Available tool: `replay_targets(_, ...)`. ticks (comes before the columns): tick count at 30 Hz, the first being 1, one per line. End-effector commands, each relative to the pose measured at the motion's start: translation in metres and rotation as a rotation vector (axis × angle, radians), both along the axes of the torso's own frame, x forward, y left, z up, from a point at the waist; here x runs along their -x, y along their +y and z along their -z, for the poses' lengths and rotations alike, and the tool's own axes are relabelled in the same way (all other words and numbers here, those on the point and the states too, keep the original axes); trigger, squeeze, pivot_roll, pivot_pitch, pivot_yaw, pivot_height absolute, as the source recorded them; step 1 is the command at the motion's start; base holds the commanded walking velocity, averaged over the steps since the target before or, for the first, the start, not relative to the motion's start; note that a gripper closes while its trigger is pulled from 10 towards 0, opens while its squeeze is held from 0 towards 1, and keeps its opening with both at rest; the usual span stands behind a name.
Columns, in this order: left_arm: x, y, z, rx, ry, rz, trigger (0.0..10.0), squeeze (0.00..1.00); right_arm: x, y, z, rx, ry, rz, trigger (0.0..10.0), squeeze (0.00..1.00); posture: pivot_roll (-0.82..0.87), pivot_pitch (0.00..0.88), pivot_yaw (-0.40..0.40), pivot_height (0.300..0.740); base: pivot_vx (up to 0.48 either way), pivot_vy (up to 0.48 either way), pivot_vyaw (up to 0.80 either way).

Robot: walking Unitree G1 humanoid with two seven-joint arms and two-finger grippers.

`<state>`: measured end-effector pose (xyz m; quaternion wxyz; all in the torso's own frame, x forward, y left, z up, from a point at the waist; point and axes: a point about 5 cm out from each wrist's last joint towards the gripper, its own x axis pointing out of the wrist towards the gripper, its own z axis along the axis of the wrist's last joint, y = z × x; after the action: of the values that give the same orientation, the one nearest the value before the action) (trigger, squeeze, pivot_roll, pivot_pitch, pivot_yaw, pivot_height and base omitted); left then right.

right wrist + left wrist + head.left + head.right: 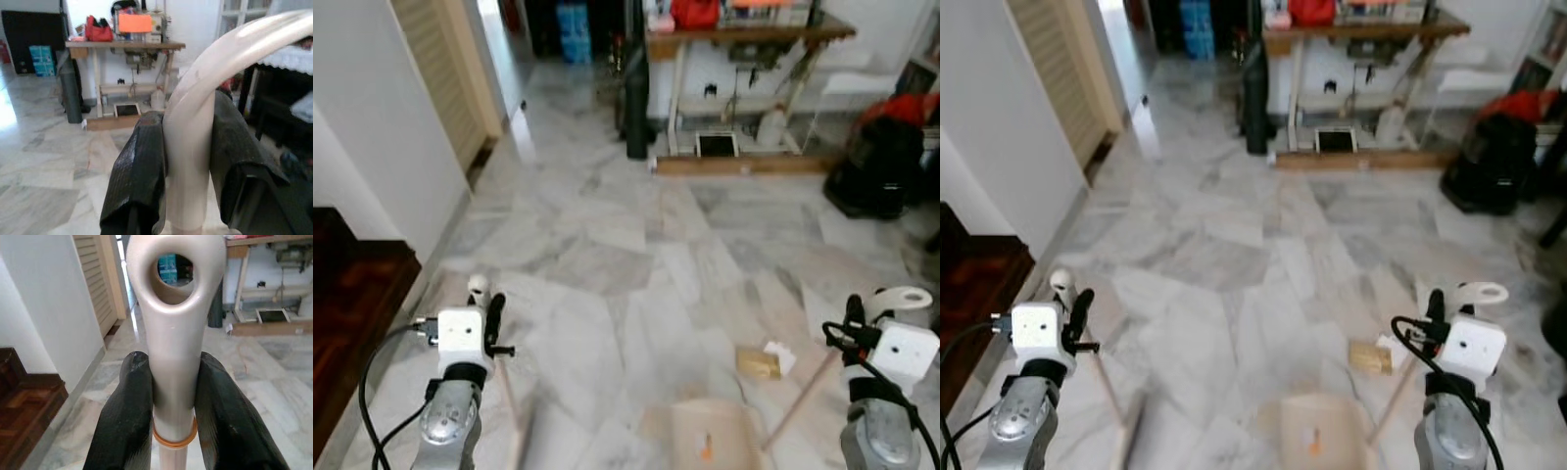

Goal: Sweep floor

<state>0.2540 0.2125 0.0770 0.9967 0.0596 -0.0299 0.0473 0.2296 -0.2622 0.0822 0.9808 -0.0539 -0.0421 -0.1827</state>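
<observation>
Gripping the broom handle (173,333) in the left gripper (171,421) and the dustpan handle (195,161) in the right gripper (188,171), fingers clamped on each, the robot needed short strokes nudging the paper scraps (764,360) on the marble floor (626,255) into the dustpan (710,436) just beside them.

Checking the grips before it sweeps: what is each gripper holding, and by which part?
Left gripper clamps the pale broom handle just below its hanging-hole end. Right gripper clamps the cream dustpan handle below its curved top loop.
</observation>
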Motion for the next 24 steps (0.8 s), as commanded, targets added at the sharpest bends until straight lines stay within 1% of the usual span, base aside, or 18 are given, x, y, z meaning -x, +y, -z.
replay_targets(1,-0.0023,0.0051,-0.0093,-0.036,-0.035,-0.004,10.0,0.00,-0.0076,0.0029,-0.0113,-0.005,-0.053,-0.017,10.0,0.00,-0.04,0.000,-0.007,0.740,0.296,0.000,0.00)
replay_targets(6,-0.0023,0.0049,-0.0092,-0.037,-0.034,-0.003,10.0,0.00,-0.0078,0.0030,-0.0113,-0.010,-0.051,-0.018,10.0,0.00,-0.04,0.000,-0.007,0.740,0.296,0.000,0.00)
replay_targets(13,-0.0039,0.0038,-0.0093,-0.035,-0.034,0.003,10.0,0.00,-0.0089,0.0022,-0.0130,0.007,-0.064,-0.018,10.0,0.00,-0.04,0.000,-0.002,0.740,0.295,0.000,0.00)
replay_targets(24,-0.0049,0.0035,-0.0097,-0.035,-0.032,0.010,10.0,0.00,-0.0113,0.0049,-0.0118,-0.016,-0.065,-0.021,10.0,0.00,-0.04,0.000,0.001,0.740,0.295,0.000,0.00)
